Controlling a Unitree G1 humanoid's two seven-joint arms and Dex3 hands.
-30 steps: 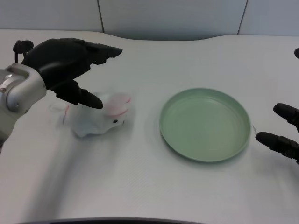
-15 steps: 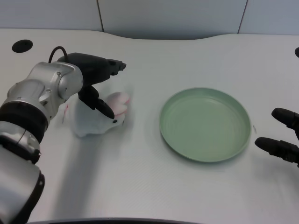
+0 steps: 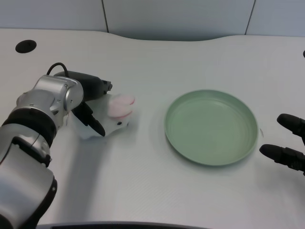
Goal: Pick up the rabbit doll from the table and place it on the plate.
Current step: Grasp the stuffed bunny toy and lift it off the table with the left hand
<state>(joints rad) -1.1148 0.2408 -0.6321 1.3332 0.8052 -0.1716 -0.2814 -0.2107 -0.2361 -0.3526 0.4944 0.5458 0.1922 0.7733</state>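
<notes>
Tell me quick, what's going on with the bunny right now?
Left hand down over the rabbit doll, fingers either side, grip unconfirmed. Doll on the table, not lifted. Plate empty, nothing between them.

White table (image 3: 143, 181), grey panelled wall (image 3: 176, 16)

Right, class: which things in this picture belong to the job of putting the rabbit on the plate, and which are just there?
Part of the job:
rabbit doll, lying on the table
green plate, nothing on it
left hand, fingers around the doll

Just there:
white table
black hole in the table
right hand, idle
</notes>
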